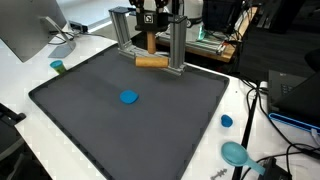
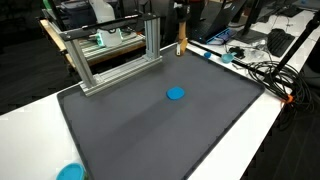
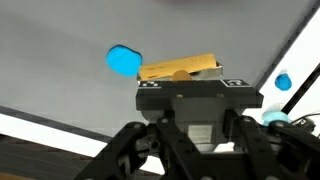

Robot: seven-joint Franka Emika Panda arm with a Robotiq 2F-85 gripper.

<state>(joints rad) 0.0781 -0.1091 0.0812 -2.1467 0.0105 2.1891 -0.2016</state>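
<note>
Gripper (image 1: 150,27) high at the back edge of the dark mat (image 1: 90,120), just in front of the metal frame (image 1: 176,45). In an exterior view it sits to one side of the frame's end post (image 2: 153,40).

Wooden piece (image 1: 151,60) directly under the gripper. An upright part runs up to the gripper and a crosswise part lies at its foot. Cannot tell whether this is one piece or two. In an exterior view only the upright part shows (image 2: 181,42), hanging straight down from the gripper. In the wrist view the wood (image 3: 180,68) lies crosswise just beyond the gripper body.

Jaws: fingers are hidden by the gripper body in the wrist view and small in both exterior views. They are clamped on the wood. Cannot tell whether the foot of the wood touches the mat.

Blue disc (image 1: 128,97) lies flat near the mat's middle, well apart from the wood.

Off the mat, on the white table (image 1: 25,85):
- a small blue cap (image 1: 227,121)
- a teal scoop (image 1: 235,152)
- a teal cup (image 1: 58,67) near a monitor (image 1: 25,30)
- cables (image 2: 265,70) along one side
</note>
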